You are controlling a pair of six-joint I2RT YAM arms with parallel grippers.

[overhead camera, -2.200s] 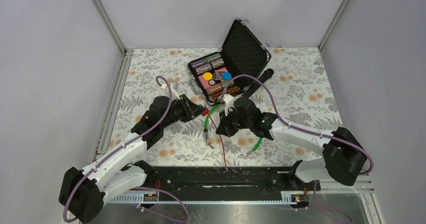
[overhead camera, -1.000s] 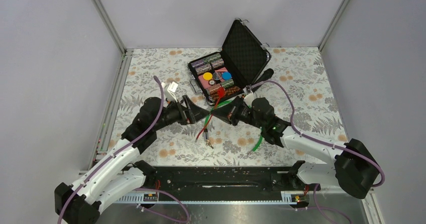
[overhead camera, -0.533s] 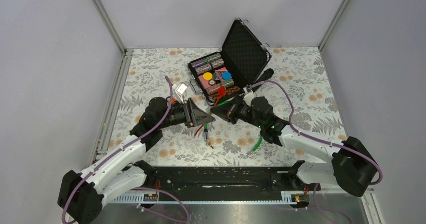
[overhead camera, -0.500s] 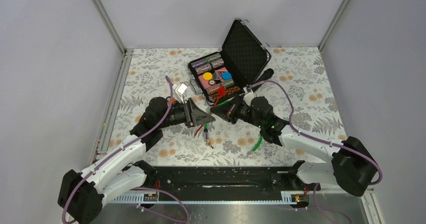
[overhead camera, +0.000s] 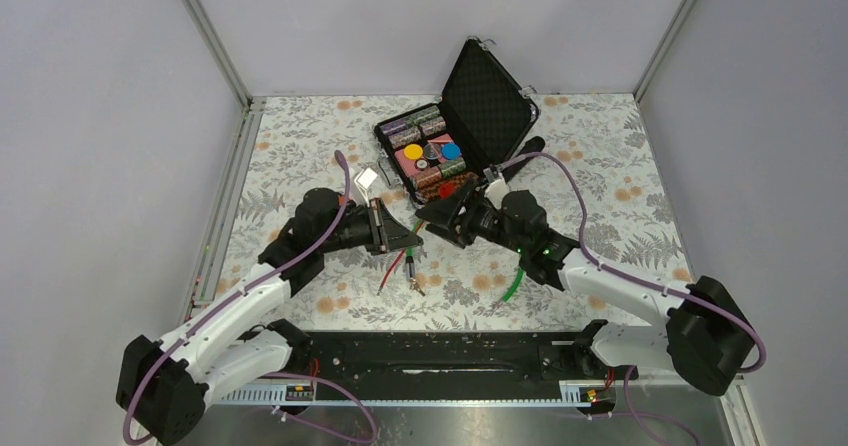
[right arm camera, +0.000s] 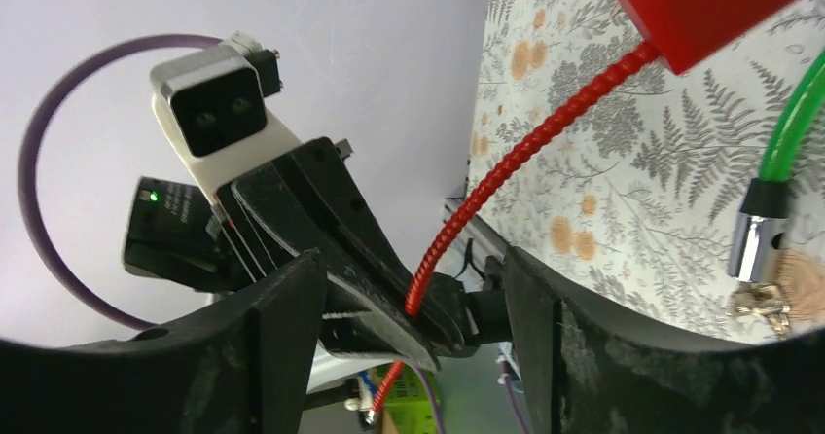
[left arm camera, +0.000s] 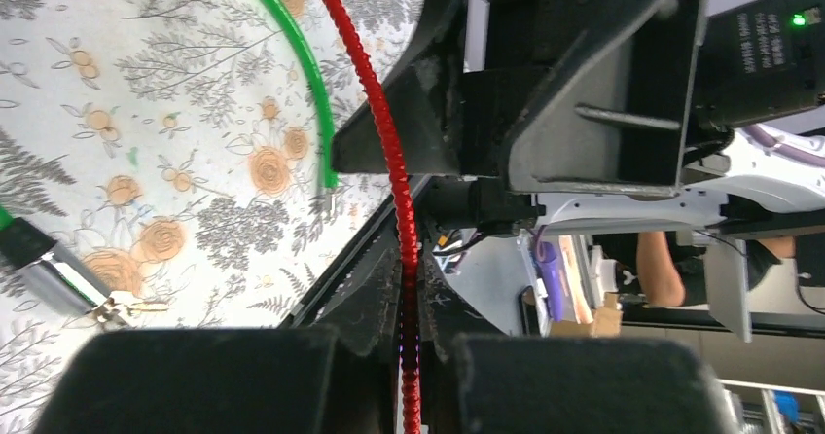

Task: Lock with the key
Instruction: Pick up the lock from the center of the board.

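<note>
here the left gripper point(left arm camera: 401, 344) is clenched on the red cable point(left arm camera: 389, 162); the right gripper point(overhead camera: 430, 212) gapes empty. the key point(left arm camera: 128, 307) lies flat on the cloth point(left arm camera: 195, 84), touching the green cable's silver end point(left arm camera: 53, 273) and seemingly in line with it, bases-side of both grippers, so the free right arm looks better placed.

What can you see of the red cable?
The red cable is thin and ribbed, and looks like spiral-wrapped plastic. One end meets a red block. From there it runs in a gentle curve to the left gripper, whose jaws are closed on it. A short tail shows beyond them.
</note>
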